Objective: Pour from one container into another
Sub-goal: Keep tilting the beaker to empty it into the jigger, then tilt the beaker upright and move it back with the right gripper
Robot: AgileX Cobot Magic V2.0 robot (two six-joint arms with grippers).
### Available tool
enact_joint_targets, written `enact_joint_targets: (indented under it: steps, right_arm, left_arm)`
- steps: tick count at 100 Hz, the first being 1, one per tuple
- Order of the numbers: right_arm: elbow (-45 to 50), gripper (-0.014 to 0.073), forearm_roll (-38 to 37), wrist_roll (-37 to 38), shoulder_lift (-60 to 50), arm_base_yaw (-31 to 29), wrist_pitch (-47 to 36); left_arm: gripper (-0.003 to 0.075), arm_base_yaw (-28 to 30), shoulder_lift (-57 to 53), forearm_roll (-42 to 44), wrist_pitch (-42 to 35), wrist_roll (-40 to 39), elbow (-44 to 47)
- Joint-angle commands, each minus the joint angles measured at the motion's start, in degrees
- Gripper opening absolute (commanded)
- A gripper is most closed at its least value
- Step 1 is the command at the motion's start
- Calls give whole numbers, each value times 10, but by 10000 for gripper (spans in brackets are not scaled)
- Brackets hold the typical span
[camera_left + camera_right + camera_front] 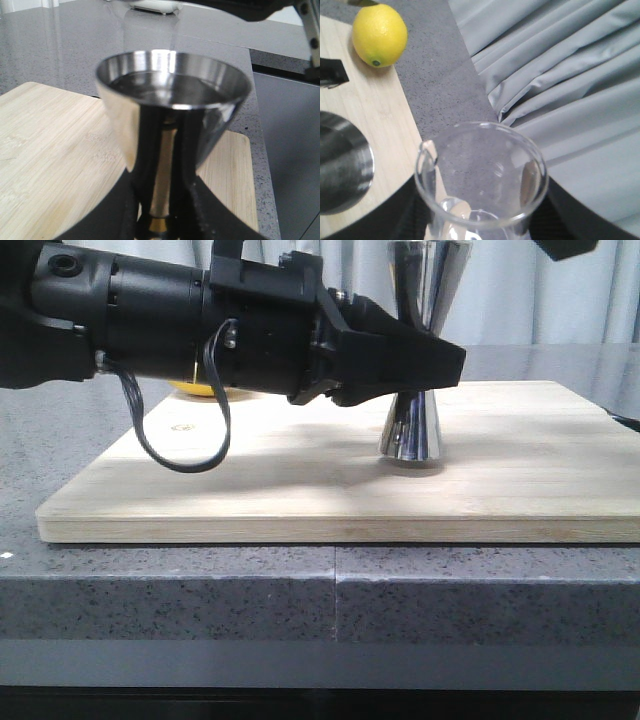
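Note:
The steel hourglass jigger [415, 430] stands upright on the wooden board [300, 480]. My left gripper [425, 365] reaches in from the left and is shut on the jigger's narrow gold-toned waist. In the left wrist view the jigger's upper cup [172, 100] fills the middle, and the black fingers [200, 210] press on both sides of the waist. My right gripper [480, 220] is shut on the clear glass beaker [480, 170], held high beside the jigger's rim [340, 170]. The pouring lip is on the jigger's side. The beaker is out of the front view.
A yellow lemon [379, 35] lies on the board's far corner, partly behind the left arm [195, 390]. Grey speckled counter [330, 610] surrounds the board, and grey curtain [570, 75] hangs behind. A dark part of the right arm [565, 248] shows at the top edge.

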Motion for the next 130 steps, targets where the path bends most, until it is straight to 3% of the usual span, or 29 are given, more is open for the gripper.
enact_joint_targets:
  steps: [1, 36, 70, 94, 130]
  right_arm:
    - [-22, 230, 58, -2, -16, -5, -40]
    - [-12, 230, 264, 12, 10, -128, -85]
    - [24, 230, 273, 36, 119, -132, -213]
    - [26, 230, 273, 119, 193, -132, -314]
    - [26, 230, 273, 163, 258, -130, -361]
  left_arm:
    - [-21, 0, -34, -27, -43, -4, -14]
    - [-21, 0, -34, -27, -43, -4, -14]
    - [-21, 0, -34, -27, -43, -4, -14]
    - [-21, 0, -34, -27, -44, -4, -14]
    - [-21, 0, -34, -27, -44, -4, -14]
